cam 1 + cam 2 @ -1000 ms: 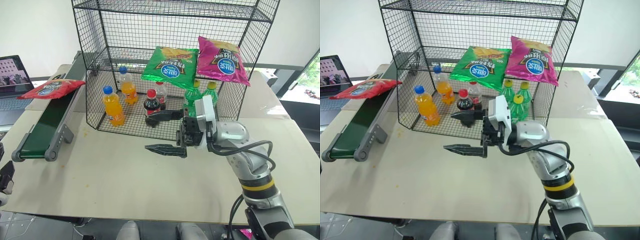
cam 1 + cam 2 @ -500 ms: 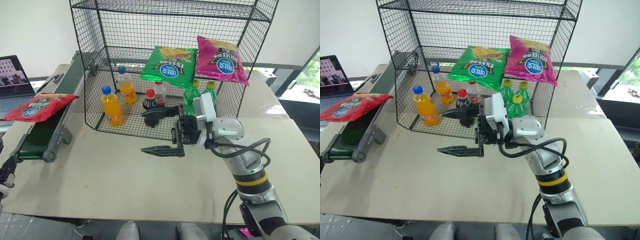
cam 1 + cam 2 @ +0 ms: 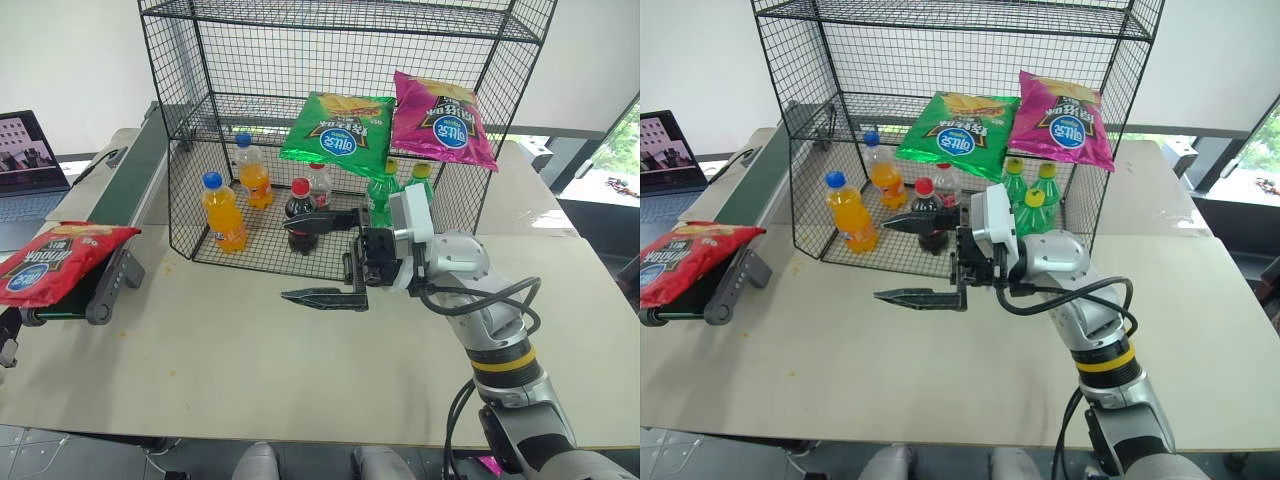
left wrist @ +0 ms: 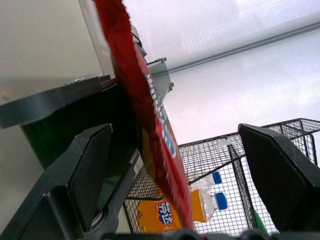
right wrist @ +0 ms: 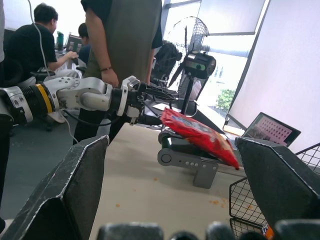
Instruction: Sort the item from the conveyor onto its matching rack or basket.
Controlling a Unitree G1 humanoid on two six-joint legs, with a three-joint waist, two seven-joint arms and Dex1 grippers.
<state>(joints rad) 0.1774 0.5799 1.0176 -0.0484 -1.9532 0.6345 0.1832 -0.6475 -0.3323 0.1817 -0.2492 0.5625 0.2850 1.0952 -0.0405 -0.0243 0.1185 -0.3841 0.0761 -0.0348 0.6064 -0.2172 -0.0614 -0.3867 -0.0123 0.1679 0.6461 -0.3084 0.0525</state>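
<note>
The red bag (image 3: 55,268) overhangs the near end of the conveyor (image 3: 120,215), at about 9 o'clock from the cage (image 3: 340,130). In the left wrist view it stands edge-on between the left fingers (image 4: 90,165), which are spread wide and not touching it, its long axis running along them. The left arm is much nearer; the right fingers (image 3: 320,255), also spread and empty, hover over the counter (image 3: 250,350) by the cage, the bag at their 9 o'clock. Count: one red, one green (image 3: 338,128), one pink bag (image 3: 443,120); seven bottles
</note>
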